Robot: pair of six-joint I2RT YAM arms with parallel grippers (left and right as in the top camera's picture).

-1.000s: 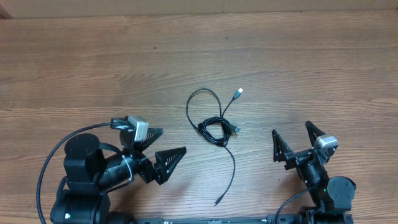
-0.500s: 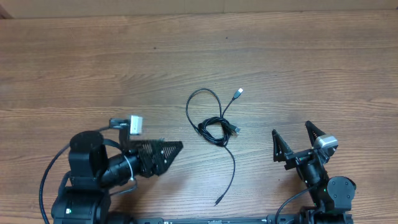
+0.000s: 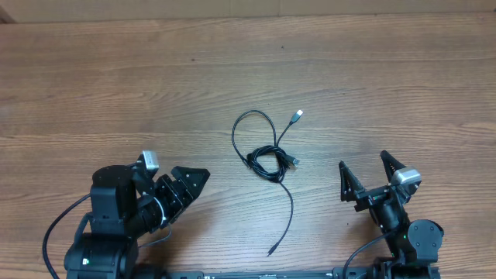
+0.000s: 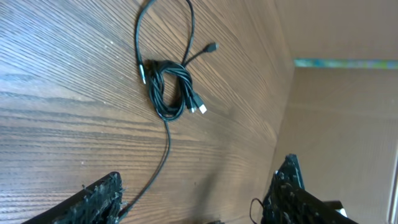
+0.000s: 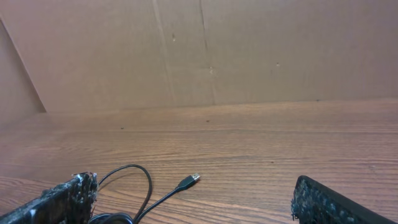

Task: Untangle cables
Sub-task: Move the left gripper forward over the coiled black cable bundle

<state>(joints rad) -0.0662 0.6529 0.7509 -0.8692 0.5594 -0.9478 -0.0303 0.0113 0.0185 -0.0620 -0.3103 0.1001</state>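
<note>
I see the cables (image 3: 267,161) knotted into a small bundle on the table (image 3: 116,77). From that bundle a loop arcs away and leftward, one plug (image 3: 297,115) points far-right, and a single tail trails toward the arm bases, so the long axis runs far-to-near. The left gripper (image 4: 202,177) is near-left of the bundle, jaws apart, holding nothing. The right gripper (image 3: 363,160) is to the bundle's right, spread wide.

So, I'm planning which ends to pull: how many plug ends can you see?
4: one plug beyond the knot, two at its right edge, one ending the long tail. Others may hide in the knot.
</note>
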